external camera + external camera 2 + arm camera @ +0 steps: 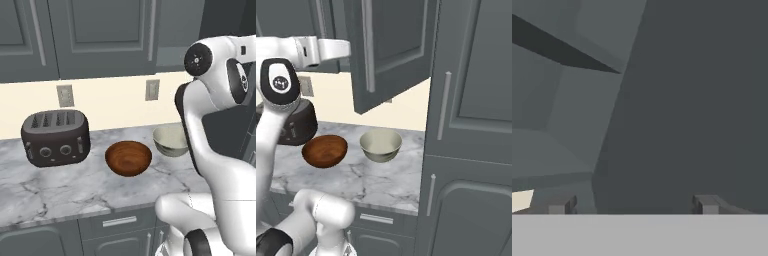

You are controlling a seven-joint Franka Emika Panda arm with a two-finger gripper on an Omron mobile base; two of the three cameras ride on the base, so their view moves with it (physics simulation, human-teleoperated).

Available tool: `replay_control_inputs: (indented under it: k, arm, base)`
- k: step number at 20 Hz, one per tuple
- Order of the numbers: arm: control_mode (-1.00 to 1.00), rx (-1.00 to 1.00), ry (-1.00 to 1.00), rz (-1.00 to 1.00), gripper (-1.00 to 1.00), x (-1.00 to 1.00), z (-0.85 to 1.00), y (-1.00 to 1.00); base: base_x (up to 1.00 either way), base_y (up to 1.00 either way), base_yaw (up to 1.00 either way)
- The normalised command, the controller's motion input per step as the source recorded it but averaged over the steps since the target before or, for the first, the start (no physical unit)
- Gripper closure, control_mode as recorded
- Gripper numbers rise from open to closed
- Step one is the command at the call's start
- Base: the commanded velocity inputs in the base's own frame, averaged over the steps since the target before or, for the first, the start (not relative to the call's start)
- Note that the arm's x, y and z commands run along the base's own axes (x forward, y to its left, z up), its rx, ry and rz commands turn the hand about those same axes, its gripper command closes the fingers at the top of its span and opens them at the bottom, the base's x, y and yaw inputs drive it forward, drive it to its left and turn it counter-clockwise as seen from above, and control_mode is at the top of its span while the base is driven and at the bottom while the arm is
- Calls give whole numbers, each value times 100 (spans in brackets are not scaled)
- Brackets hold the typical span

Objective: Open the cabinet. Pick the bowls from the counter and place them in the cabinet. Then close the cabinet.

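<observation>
A: Left to right along the desk (60,195), we have the black four-slot toaster (56,137) near the back wall, then the brown wooden bowl (128,158) about mid-depth, then the cream-green bowl (170,140) just beside it on the right, a little nearer the wall. The two rims do not touch.

B: And the cabinet (471,75)? In the right base view we see its upper door (387,50) swung out over the right end of the desk, above the cream-green bowl.

A: So we judge the opening step is in hand or nearly finished. Our claw (632,205) looks at a dark flat panel, close up, with both fingertips (559,205) standing far apart and nothing between them.

B: Agreed, it holds nothing. Whether the tips are spreading or drawing in, we cannot tell.

A: To do this step well, we should make sure the door stands wide enough that the arm can pass under and around its lower edge with a bowl in hand.

B: Then we would back the claw straight off the panel, keeping clear of the door's edge so we do not knock it shut.

A: After that, the cream-green bowl looks the nearer pick, gripped over its rim.
</observation>
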Motion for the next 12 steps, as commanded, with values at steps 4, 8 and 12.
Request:
replay_control_inputs:
  k: [4,8,12]
  arm:
    - [-100,3,-4,-4,-100,-52,0,-58]
    - [-100,-15,-20,0,-100,-27,-3,76]
    - [-100,-29,-16,1,-100,-10,-14,100]
  base:
    - [0,0,0]
    - [0,0,0]
    - [0,0,0]
